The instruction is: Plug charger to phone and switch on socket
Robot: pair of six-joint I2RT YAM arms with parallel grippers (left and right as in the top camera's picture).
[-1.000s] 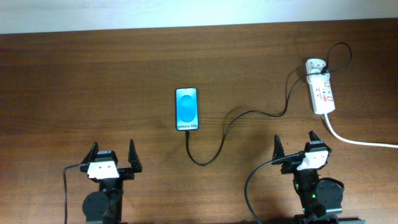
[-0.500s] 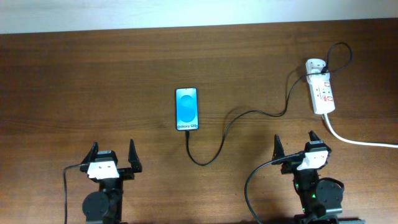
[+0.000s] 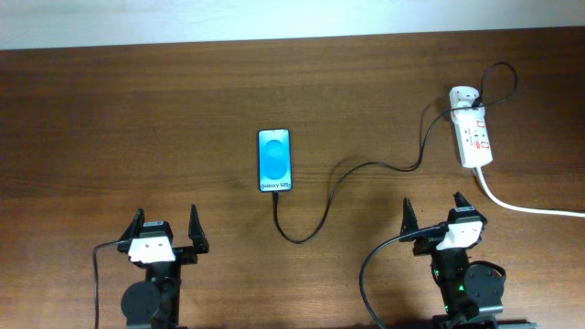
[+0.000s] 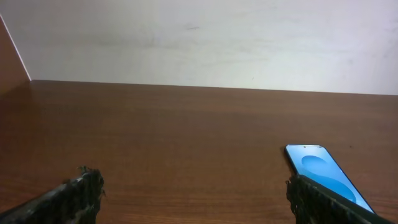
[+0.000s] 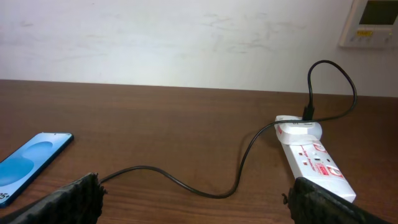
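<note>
While both arms sat low at the near edge of the table [image 3: 110, 100], nothing lay between them and the task items. Left gripper [image 3: 166, 219] was spread wide, holding nothing; right gripper [image 3: 433, 206] likewise released and empty. Phone [image 3: 275, 160] lay flat mid-table, screen lit blue, ahead and to the right of the left gripper. Charger [image 3: 329, 187] ran as a thin black cable from just below the phone's bottom edge, curved right and looped up to its white plug adapter [image 3: 464, 95], seated at the far end of the socket [image 3: 473, 137]. Could not tell if the connector tip was in the phone. Socket lay far right, ahead of the right gripper, thick white cord [image 3: 521, 206] trailing off the right edge. Switch position too small to read. Dark brown wood surface, plain white wall [image 5: 155, 37] behind, a beige wall panel [image 5: 373, 22] at upper right in the right wrist view.
</note>
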